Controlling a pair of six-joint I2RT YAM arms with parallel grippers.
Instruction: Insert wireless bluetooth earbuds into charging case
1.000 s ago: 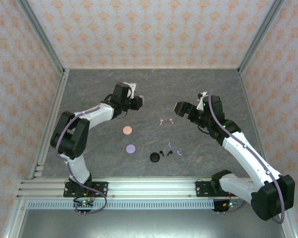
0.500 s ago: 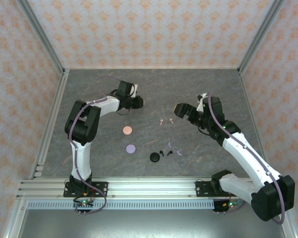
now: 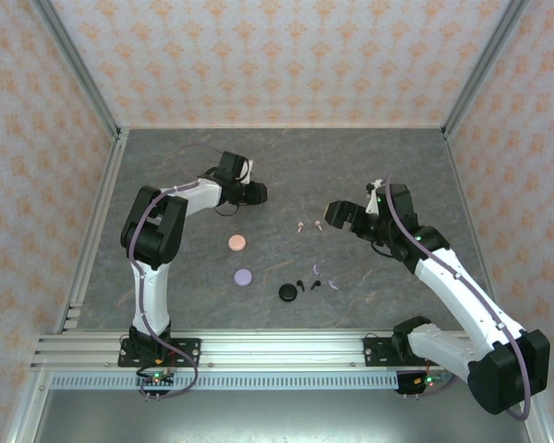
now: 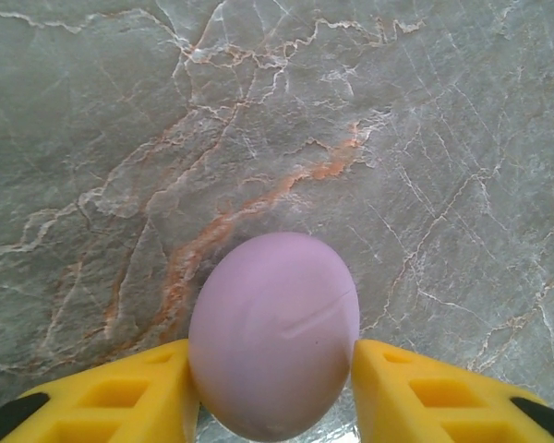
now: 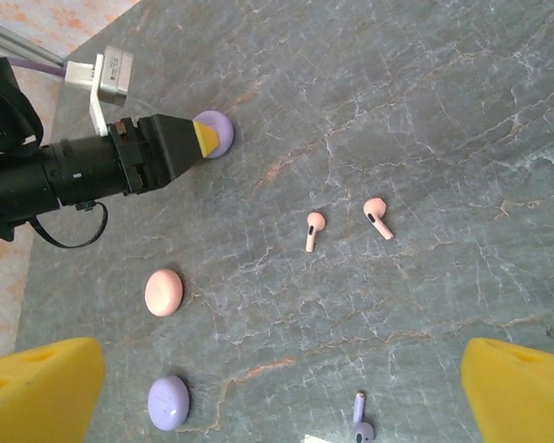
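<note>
A lavender disc case (image 4: 273,323) lies on the table at my left gripper (image 4: 272,358); the yellow fingertips (image 4: 388,369) sit against both its sides, and whether they grip it is unclear. In the top view the left gripper (image 3: 260,191) is at the back left. My right gripper (image 3: 332,213) hovers open just right of two pink earbuds (image 3: 300,226) (image 5: 315,226), nothing between its fingers (image 5: 46,378). Lavender earbuds (image 3: 333,282) (image 5: 360,425) and black earbuds (image 3: 300,285) lie nearer the front. The right wrist view also shows the held-side lavender case (image 5: 214,132).
A pink case (image 3: 237,243) (image 5: 163,293), a second lavender case (image 3: 243,275) (image 5: 168,403) and a black case (image 3: 287,292) lie closed mid-table. Metal frame posts and patterned walls (image 3: 74,138) bound the marble table on three sides.
The left arm's elbow swung inward while its gripper stayed by the lavender case; its fingers spread apart. The right gripper drifted slightly lower toward the pink earbuds.
</note>
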